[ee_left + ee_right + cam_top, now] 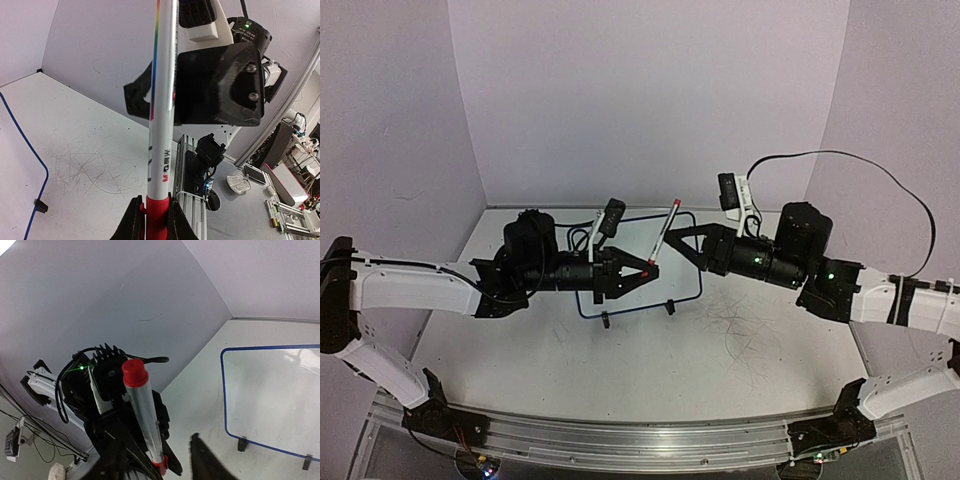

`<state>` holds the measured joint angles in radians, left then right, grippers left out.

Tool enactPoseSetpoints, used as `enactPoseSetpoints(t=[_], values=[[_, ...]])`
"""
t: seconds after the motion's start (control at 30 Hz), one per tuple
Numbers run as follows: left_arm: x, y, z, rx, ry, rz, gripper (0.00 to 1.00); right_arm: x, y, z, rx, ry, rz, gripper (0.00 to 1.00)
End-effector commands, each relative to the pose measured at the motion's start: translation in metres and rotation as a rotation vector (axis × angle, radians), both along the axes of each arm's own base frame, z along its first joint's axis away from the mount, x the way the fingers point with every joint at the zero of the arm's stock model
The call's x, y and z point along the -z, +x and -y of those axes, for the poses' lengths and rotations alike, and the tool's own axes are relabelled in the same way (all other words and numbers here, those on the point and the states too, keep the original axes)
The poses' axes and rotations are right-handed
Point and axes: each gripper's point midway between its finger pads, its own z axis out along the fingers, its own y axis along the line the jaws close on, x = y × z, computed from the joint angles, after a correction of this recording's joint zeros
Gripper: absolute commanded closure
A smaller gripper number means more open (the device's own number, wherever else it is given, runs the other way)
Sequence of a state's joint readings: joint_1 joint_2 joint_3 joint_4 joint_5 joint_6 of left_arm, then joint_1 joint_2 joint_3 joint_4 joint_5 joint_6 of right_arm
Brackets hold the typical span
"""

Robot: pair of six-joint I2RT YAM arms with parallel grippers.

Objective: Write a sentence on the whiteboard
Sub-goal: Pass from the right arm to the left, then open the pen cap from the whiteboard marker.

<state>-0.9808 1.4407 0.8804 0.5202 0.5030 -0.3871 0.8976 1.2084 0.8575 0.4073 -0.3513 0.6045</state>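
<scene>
Clenched on the red lower end of the marker (664, 235), your left gripper (644, 269) holds the pen tilted in front of the whiteboard (685, 288) in the overhead view; your right gripper (676, 238) sits just beside the barrel with its jaws parted, grasping nothing; the board lies flat toward the back of the table (750, 340), behind both grippers, which hide most of its face, so no sentence can be read from above.

Left wrist view: the two fingers (132, 222) pinch the red end from either side, and the white barrel rises straight up the frame; the grip sits low, likely so the rest of the pen is free for the other arm; the black body of your right gripper looms close behind the barrel; the board's blue-edged corner (12, 175) and one black tab lie off to the left, apart from the pen.

Right wrist view: a red top end (134, 371) crowns the barrel, which runs down between your right fingers (207, 462) with a clear gap on that side; the whiteboard lies flat to the right, showing only glare and no lettering; which red end is the cap cannot be told, but no bare tip shows, so writing looks not yet begun; your right arm seems placed to help uncap or re-grip.
</scene>
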Motion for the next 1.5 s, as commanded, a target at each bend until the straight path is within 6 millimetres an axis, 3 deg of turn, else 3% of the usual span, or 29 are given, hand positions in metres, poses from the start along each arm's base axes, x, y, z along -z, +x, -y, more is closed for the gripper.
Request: enactPoseSetpoints(t=[0.0, 0.17, 0.3, 0.5, 0.8, 1.03, 1.33, 1.47], values=[[-0.029, -0.004, -0.015, -0.020, -0.045, 0.159, 1.00, -0.034, -0.008, 0.017, 0.019, -0.064, 0.170, 0.03], [-0.030, -0.004, -0.016, -0.021, -0.002, 0.220, 1.00, -0.033, -0.012, 0.017, -0.003, -0.127, 0.192, 0.02], [-0.028, -0.005, -0.013, -0.002, 0.026, 0.232, 1.00, -0.018, -0.011, -0.004, -0.093, -0.221, 0.151, 0.03], [-0.025, -0.006, -0.013, 0.009, 0.046, 0.233, 1.00, 0.000, -0.018, -0.035, -0.255, -0.240, 0.085, 0.30], [-0.021, -0.008, -0.015, 0.013, 0.071, 0.227, 1.00, 0.010, -0.024, -0.043, -0.326, -0.247, 0.066, 0.60], [-0.016, -0.006, -0.012, 0.015, 0.088, 0.215, 1.00, 0.006, -0.026, -0.046, -0.327, -0.225, 0.078, 0.61], [-0.011, -0.003, -0.015, -0.006, 0.108, 0.193, 1.00, -0.002, -0.026, -0.037, -0.275, -0.200, 0.113, 0.49], [-0.006, -0.002, -0.014, -0.007, 0.124, 0.186, 1.00, -0.001, -0.025, -0.035, -0.258, -0.204, 0.112, 0.50]])
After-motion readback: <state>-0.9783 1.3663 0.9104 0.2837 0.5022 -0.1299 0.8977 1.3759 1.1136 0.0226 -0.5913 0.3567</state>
